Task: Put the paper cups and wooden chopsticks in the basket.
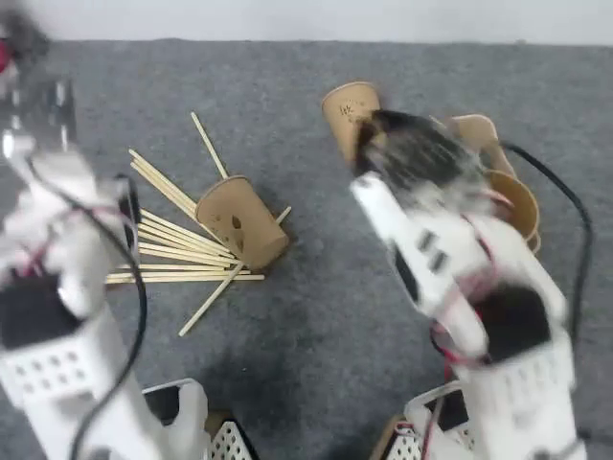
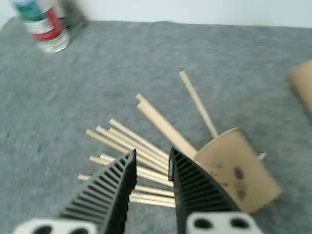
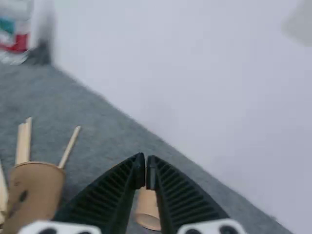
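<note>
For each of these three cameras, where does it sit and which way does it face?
High view: fixed above the table, looking down; the left arm and right arm enter from the bottom edge.
Left wrist view: on the left arm, angled down at the chopsticks; the left gripper shows, open.
Right wrist view: on the right arm, looking across the table at a white wall; the right gripper shows, shut.
All three show the lying paper cup touching the chopsticks.
</note>
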